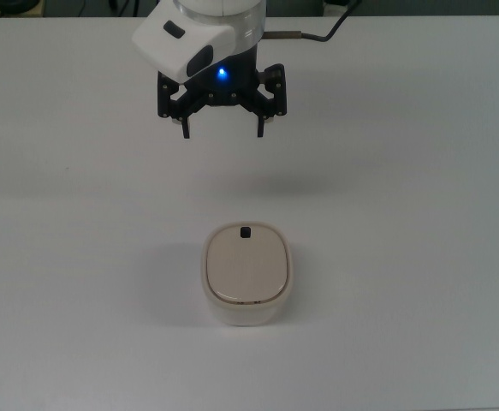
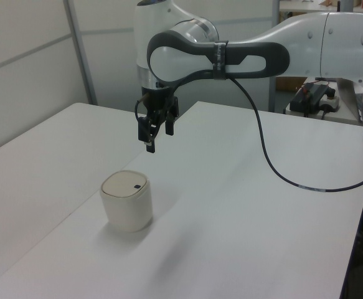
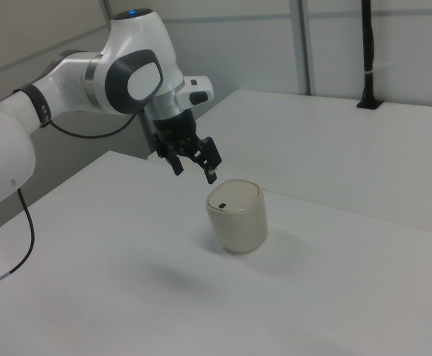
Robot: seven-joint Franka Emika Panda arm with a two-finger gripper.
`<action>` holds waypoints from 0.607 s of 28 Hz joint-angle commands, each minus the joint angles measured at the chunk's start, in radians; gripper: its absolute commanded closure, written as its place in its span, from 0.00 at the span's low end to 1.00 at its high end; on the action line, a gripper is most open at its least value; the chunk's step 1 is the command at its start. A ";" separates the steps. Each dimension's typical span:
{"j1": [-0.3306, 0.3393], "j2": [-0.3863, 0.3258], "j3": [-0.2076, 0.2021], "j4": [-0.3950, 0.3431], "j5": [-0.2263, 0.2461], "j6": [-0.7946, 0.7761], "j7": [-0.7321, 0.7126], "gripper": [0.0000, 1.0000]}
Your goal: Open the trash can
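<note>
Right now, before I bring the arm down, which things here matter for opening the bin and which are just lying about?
For the job:
- trash can, lid closed
- black button near the lid's edge
- hand, open, in the air, apart from the can

Just there:
- white table
- black cable trailing from the arm
- equipment behind the table in the left view

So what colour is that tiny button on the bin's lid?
Black, on the trash can's beige lid; clearest in the top view: button.

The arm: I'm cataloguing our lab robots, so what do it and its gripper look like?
The arm has glossy white rounded shells with dark grey joint sections. A black cable runs from near the wrist and hangs in a loop. The gripper is black, with two angular fingers, mounted under a white head that has dark buttons; a blue light glows above the fingers.
</note>
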 commanded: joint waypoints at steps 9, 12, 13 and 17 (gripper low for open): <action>0.009 -0.019 -0.013 -0.029 0.011 -0.005 0.038 0.00; 0.008 -0.013 -0.013 -0.029 0.015 -0.001 0.035 0.00; 0.008 -0.012 -0.014 -0.029 0.015 0.002 0.038 0.00; 0.009 -0.007 -0.013 -0.030 0.018 0.014 0.046 0.12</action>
